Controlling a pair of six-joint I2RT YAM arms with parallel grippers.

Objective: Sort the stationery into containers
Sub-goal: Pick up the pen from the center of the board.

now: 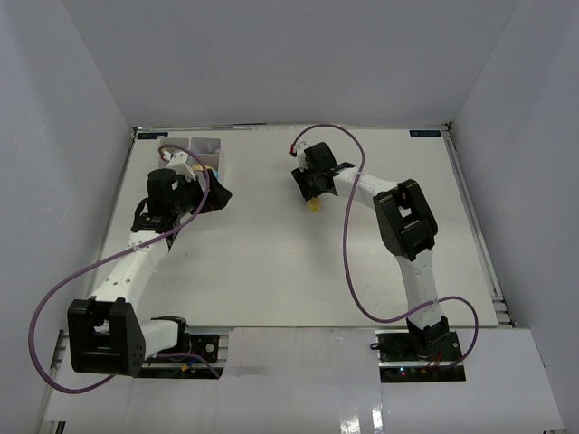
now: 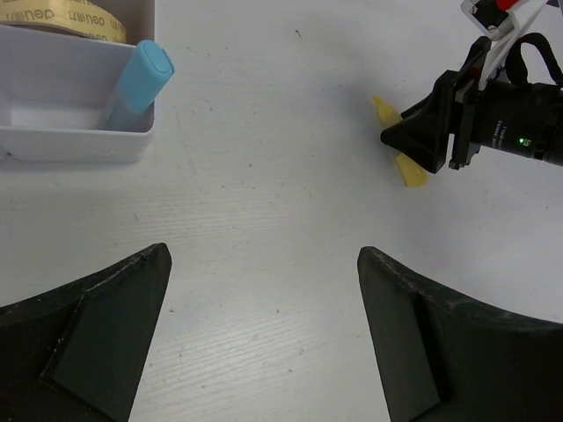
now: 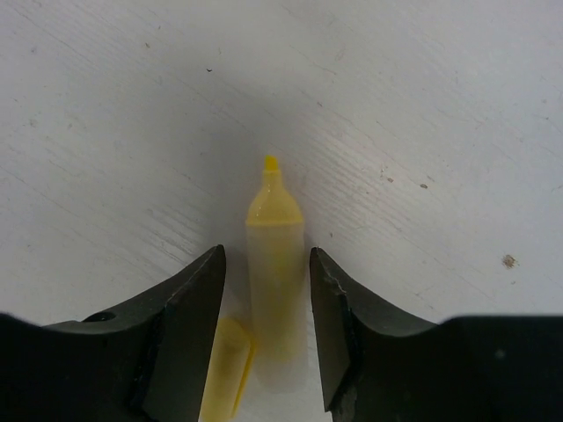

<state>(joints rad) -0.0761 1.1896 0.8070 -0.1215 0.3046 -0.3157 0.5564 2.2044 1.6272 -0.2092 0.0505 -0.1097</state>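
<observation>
**Entry 1: right gripper** (image 3: 266,252). Jaws stood partly apart, one on each side of the yellow marker (image 3: 274,215). A sliver of table (image 3: 422,105) showed between the barrel and one finger, while the other finger sat nearly against it. No firm grip was evident.

**Entry 2: yellow marker.** Lay flat on the table between the right gripper's fingers, its uncapped tip pointing out past the fingertips.

**Entry 3: yellow cap-like piece** (image 3: 224,369). Lay just beside the marker's barrel, partly under one finger of the right gripper.

**Entry 4: left gripper** (image 2: 264,253). Jaws spread wide with only bare table between them.

**Entry 5: white organizer tray** (image 2: 79,141). Stood ahead of the left gripper and off to its left, well apart from the right gripper.

**Entry 6: light blue marker** (image 2: 136,79). Leaned in the tray compartment nearest the left gripper, its end propped on the wall.

**Entry 7: tan tape roll** (image 2: 62,18). Sat in the compartment beyond that one, only partly in view.
</observation>
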